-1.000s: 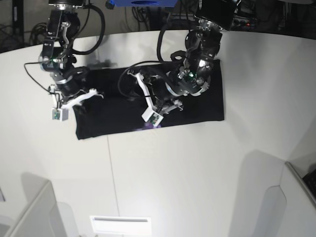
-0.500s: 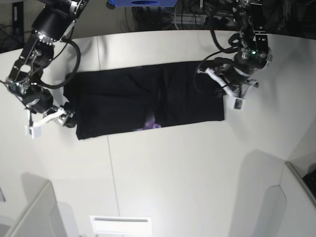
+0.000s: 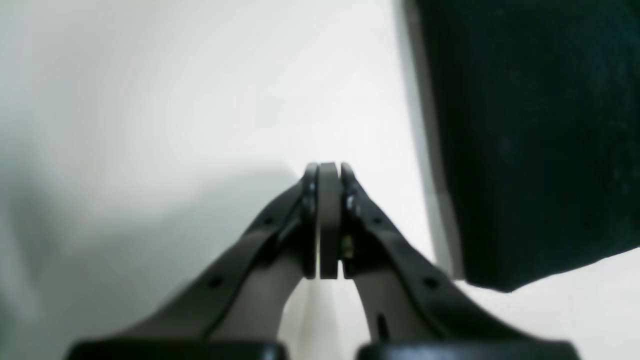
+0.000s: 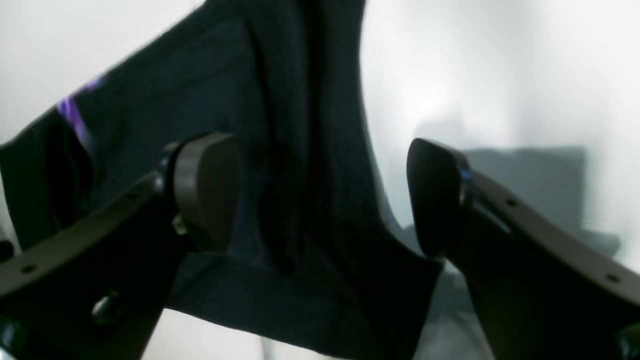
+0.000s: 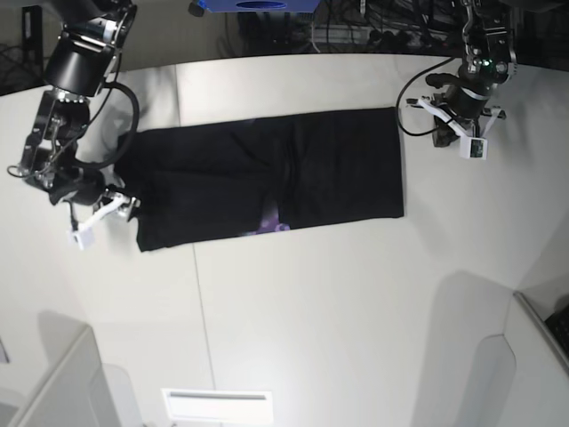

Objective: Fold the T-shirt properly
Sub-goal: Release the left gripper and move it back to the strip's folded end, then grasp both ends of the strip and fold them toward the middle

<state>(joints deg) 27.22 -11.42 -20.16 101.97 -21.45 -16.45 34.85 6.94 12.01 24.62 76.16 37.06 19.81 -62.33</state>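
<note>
The black T-shirt lies flat on the white table as a long folded rectangle, with a bit of purple print showing at its front edge. My left gripper is shut and empty, over bare table just off the shirt's right edge; its wrist view shows the closed fingertips and the shirt to their right. My right gripper is open at the shirt's front left corner. In the right wrist view it hovers over the dark cloth, holding nothing.
A table seam runs front to back left of centre. A white slotted panel sits at the front edge. Grey partitions stand at the front left and front right. Cables and equipment lie behind the table.
My left arm has drawn back up and to the right, away from the shirt's right edge. My right arm has shifted slightly toward the shirt's left corner. The shirt has not moved.
</note>
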